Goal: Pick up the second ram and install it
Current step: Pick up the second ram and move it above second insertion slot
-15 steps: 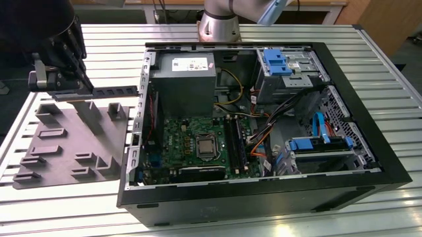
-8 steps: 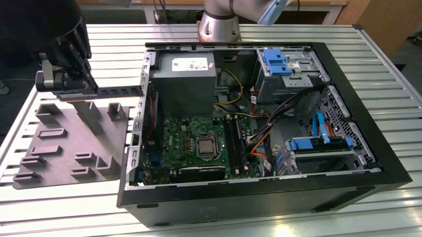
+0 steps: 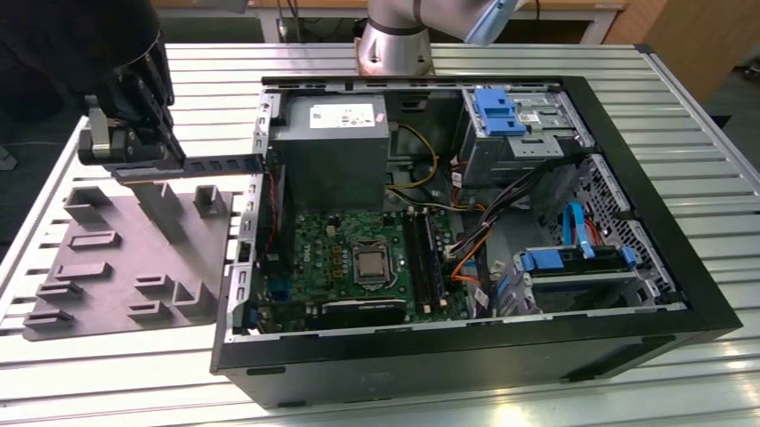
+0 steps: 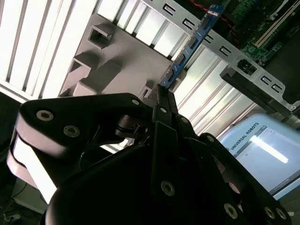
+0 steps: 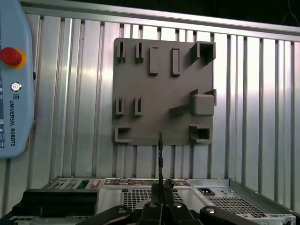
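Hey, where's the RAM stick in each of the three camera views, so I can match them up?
Exterior view: second ram, a level bar at the exterior view's left, above the grey tray.
Second wrist view: blue strip sticking out of the shut fingers, beside the tray.
First wrist view: thin edge-on line crossing the tray's edge.
Shared landmark: the grey tray.

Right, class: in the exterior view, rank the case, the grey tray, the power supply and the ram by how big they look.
Largest to smallest:
1. case
2. tray
3. power supply
4. ram, only a thin dark strip here
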You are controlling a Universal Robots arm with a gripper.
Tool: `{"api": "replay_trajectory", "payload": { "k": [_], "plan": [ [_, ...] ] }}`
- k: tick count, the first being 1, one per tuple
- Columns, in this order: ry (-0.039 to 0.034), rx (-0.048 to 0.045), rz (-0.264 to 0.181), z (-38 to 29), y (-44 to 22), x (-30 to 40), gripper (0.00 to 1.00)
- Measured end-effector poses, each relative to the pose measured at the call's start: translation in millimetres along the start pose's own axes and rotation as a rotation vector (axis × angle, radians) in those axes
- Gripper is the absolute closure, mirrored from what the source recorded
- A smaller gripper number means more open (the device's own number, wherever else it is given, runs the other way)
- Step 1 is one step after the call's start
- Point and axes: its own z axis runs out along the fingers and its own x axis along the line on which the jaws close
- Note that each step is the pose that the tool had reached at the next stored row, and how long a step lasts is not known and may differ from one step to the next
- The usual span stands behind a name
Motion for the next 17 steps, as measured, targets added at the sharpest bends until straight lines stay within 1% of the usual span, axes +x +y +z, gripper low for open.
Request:
{"api": "replay_trajectory", "payload": {
  "k": [7, 17],
  "plan": [
    [0.0, 0.0, 0.0, -0.3, -6.5, 0.2, 0.88],
    [0.0001, 0.0, 0.0, -0.9, -19.0, 0.5, 0.88]
  ]
}}
